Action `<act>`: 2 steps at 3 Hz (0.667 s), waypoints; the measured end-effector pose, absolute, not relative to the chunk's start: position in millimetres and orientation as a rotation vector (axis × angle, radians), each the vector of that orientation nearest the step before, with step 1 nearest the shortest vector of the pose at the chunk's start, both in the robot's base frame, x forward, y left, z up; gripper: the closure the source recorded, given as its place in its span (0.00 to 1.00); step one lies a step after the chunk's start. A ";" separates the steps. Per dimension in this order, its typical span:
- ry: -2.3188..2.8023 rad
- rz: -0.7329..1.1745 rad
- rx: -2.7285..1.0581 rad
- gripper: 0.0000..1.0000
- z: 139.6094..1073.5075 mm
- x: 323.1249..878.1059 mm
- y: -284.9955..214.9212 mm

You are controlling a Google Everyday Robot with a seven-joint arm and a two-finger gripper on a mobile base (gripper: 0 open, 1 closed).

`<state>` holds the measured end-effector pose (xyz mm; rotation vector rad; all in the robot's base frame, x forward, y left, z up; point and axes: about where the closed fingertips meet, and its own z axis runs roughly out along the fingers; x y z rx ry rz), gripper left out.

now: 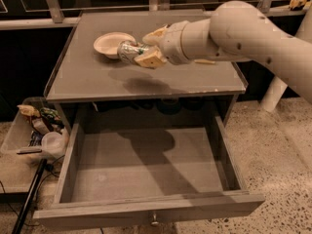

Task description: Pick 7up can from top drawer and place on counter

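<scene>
My gripper is shut on the 7up can, a small green-and-white can with silver ends. It holds the can on its side a little above the counter, and the can's shadow falls on the grey top below. The can hangs just right of a white bowl. The top drawer is pulled wide open below the counter, with nothing inside it. Its small metal knob shows on the front panel. My white arm reaches in from the right.
A clear bin of cluttered items stands on the floor left of the cabinet, with a dark pole leaning beside it. A railing runs behind the counter. Speckled floor lies to the right.
</scene>
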<state>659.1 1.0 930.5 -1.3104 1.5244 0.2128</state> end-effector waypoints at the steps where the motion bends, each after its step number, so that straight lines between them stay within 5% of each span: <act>1: 1.558 0.204 -1.309 1.00 918.5 690.6 6.8; 2: 1.607 0.195 -1.284 1.00 902.8 714.7 -1.8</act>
